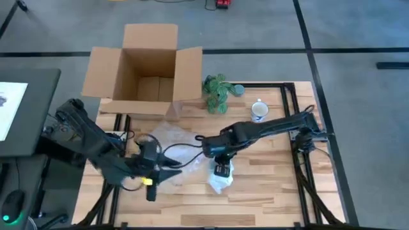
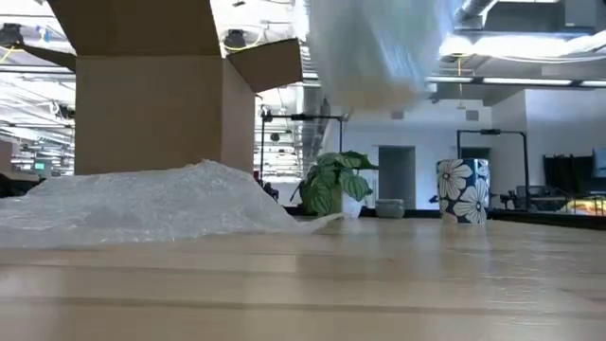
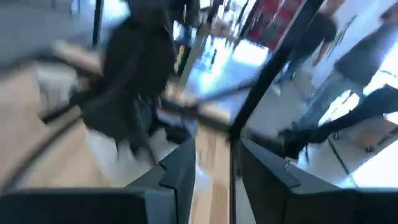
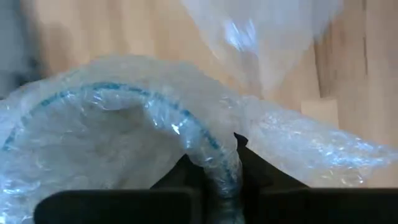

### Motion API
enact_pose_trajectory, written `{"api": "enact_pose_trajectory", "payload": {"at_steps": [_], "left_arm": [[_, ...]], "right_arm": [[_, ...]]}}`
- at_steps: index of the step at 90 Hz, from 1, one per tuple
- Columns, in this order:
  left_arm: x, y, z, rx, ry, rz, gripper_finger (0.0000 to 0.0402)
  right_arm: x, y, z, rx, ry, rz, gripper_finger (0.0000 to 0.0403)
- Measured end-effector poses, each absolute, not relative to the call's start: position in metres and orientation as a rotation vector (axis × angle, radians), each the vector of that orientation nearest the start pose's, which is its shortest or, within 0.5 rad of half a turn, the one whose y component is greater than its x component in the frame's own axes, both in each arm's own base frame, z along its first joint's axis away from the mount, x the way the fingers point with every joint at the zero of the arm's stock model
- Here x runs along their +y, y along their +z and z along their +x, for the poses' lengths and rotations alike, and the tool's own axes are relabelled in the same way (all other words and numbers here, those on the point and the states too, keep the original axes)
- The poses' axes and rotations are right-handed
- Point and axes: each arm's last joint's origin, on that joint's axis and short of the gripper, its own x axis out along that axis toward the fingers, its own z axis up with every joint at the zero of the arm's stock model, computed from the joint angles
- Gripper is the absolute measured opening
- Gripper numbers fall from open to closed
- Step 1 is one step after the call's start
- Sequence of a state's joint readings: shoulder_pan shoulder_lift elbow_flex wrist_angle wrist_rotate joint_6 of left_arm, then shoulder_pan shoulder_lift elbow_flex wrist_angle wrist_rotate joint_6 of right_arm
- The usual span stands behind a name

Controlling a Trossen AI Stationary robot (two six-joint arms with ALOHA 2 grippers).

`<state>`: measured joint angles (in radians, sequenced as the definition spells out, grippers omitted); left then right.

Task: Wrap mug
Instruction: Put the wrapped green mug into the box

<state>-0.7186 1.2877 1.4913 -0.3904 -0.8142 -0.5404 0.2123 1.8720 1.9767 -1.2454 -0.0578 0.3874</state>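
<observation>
Right now I'm pinching the bubble wrap [image 4: 186,124] with my right gripper [image 4: 214,165] mid-table while the mug [image 1: 259,110] is sitting well apart, so the sheet may slip free.

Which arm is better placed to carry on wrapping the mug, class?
The right, probably. The right gripper is shut on the bubble wrap, while the mug stands apart, unwrapped. The left gripper sits apart over the loose sheet, holding nothing.
</observation>
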Motion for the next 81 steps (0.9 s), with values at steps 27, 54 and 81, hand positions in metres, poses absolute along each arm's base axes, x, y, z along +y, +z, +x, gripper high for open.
{"api": "enact_pose_trajectory", "payload": {"at_steps": [27,54,81], "left_arm": [[-0.063,0.556,0.174,-0.050,0.404,-0.344,0.0058],[0.011,0.530,0.139,0.324,0.778,-0.417,0.0005],[0.061,0.472,0.178,0.726,0.937,-0.542,0.0000]], "right_arm": [[0.040,0.473,0.305,0.655,0.122,0.288,0.0023],[-0.016,0.492,0.294,0.514,0.199,0.233,0.0023],[-0.054,0.497,0.290,0.432,0.261,0.215,0.0023]]}}
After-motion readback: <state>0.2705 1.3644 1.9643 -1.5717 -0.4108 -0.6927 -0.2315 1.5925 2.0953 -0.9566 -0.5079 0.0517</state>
